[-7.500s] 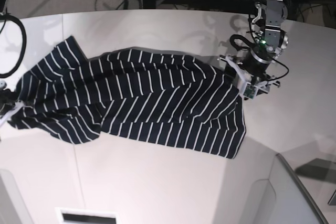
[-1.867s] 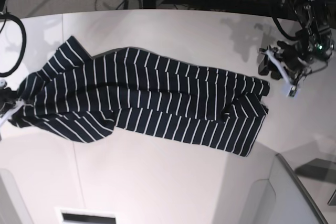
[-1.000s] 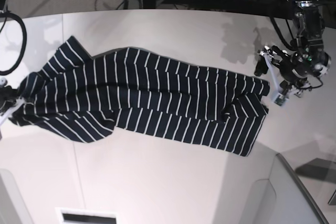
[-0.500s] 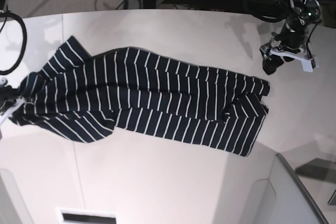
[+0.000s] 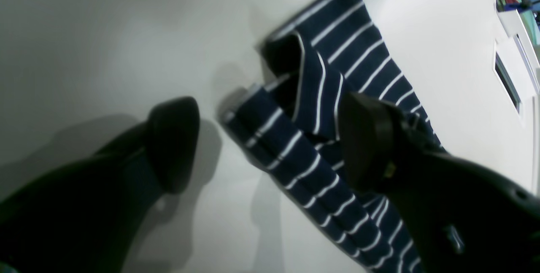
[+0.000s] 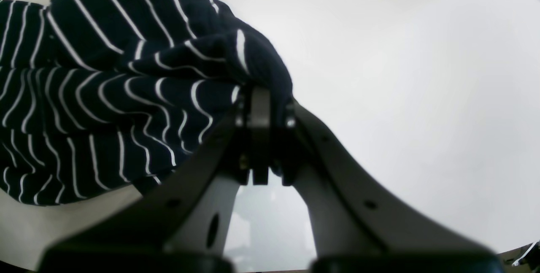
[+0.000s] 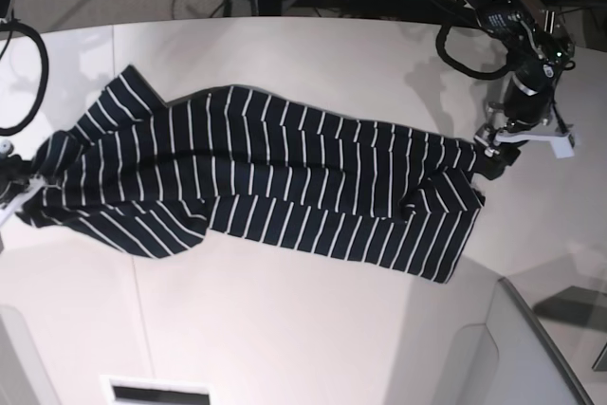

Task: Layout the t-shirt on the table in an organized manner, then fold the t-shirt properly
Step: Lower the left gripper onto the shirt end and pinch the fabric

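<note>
Spreading-out step: the right gripper (image 6: 263, 108) is pinching the dark navy white-striped cloth t-shirt (image 7: 266, 177) – the left gripper (image 5: 270, 146), fingers spread, is straddling its folded corner, needing to close next.

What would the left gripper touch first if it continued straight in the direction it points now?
Probably the t-shirt. The open left gripper points down at its folded corner, which lies between the two fingers, one finger over bare table. Depth is unclear, so the table may be touched almost together with the cloth.

Soft, even overhead light washes the table (image 7: 313, 329) bright, with faint glare. My fingers (image 5: 168, 138) loom dark and blurred up close, casting soft grey shadows. Wide lenses bend both wrist views at the edges.
</note>
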Robot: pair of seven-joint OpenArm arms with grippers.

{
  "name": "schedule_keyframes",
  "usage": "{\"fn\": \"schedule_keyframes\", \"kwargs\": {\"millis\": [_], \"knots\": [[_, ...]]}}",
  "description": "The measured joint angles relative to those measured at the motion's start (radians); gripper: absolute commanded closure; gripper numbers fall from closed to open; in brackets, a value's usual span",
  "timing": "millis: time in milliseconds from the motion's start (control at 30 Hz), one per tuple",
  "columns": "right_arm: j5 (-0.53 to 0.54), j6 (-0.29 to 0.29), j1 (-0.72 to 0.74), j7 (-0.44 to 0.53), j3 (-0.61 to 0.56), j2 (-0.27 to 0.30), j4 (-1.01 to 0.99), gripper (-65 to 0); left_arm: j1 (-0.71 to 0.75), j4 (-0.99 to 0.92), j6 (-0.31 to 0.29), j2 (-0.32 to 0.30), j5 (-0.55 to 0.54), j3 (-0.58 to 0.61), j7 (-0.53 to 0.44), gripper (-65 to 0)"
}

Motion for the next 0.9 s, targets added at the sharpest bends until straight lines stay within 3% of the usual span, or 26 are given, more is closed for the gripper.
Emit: {"fn": "schedule_keyframes", "kwargs": {"millis": [500,633,900], "knots": [[0.0,0.0,0.0,0.0,0.0,0.0,0.0,0.0,-0.032,-0.15,-0.001,-0.002,-0.005,0.001,-0.001,-49.2],[0.0,0.0,0.0,0.0,0.0,0.0,0.0,0.0,-0.037,-0.158,-0.056,-0.002,-0.005,-0.001,0.0,-49.2],[0.0,0.0,0.0,0.0,0.0,0.0,0.0,0.0,-0.045,-0.158,-0.056,-0.003,-0.005,0.0,-0.001,-49.2]]}}
